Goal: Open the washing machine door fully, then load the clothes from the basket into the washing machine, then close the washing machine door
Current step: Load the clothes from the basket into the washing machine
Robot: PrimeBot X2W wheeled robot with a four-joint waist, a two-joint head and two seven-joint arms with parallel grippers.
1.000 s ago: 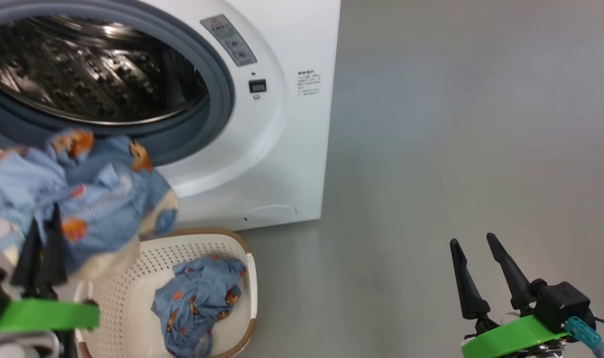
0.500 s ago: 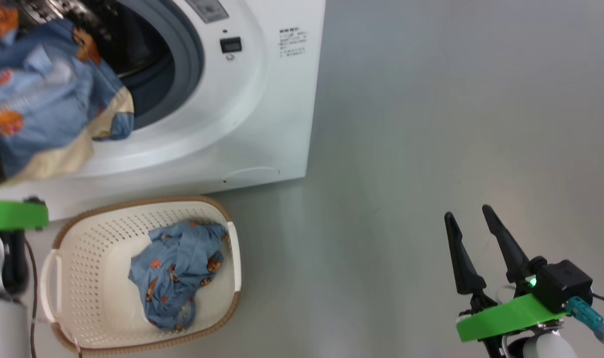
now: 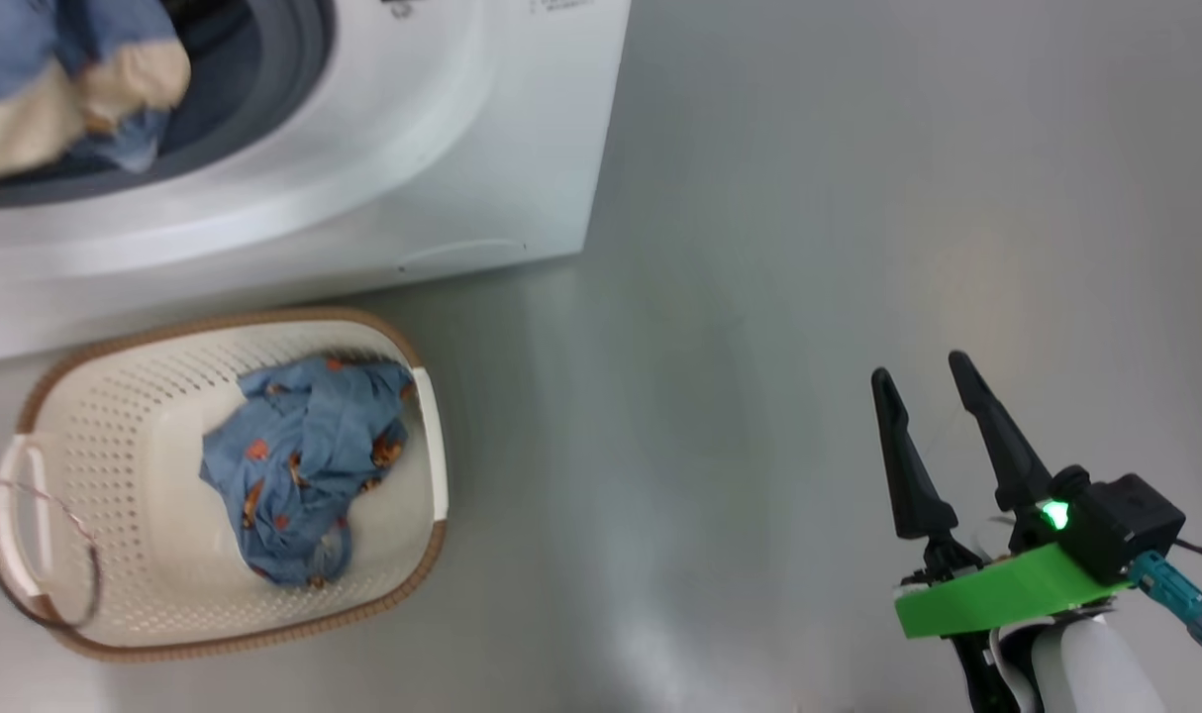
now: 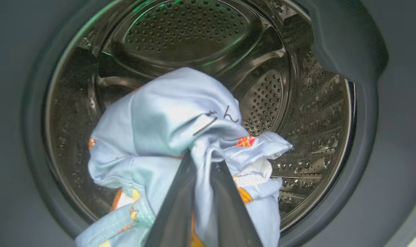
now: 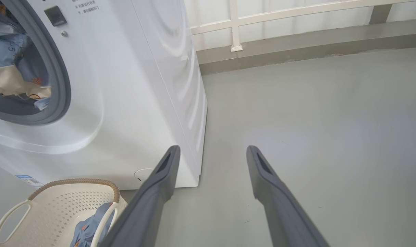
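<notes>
The white washing machine (image 3: 413, 149) stands at the top left with its drum mouth uncovered; the washing machine door is out of view. My left gripper (image 4: 204, 159) is shut on a light blue bear-print piece of the clothes (image 4: 167, 123), holding it inside the seal ring in front of the steel drum (image 4: 201, 37). The same bundle (image 3: 66, 89) shows in the drum mouth from the head. More of the clothes (image 3: 299, 465) lie in the cream basket (image 3: 116, 446) on the floor below the machine. My right gripper (image 3: 917, 365) hangs open over bare floor, far right, holding nothing (image 5: 213, 148).
Grey floor stretches to the right of the machine. A wall base with a white rail (image 5: 297, 13) runs behind it. A thin brown cable (image 3: 76, 555) loops over the basket's left end. A round white flap (image 3: 462, 253) sits low on the machine's front.
The head camera has tilted down, sliding the machine up and the basket into fuller view. The held garment has gone from in front of the seal into the drum mouth. The right gripper stays open.
</notes>
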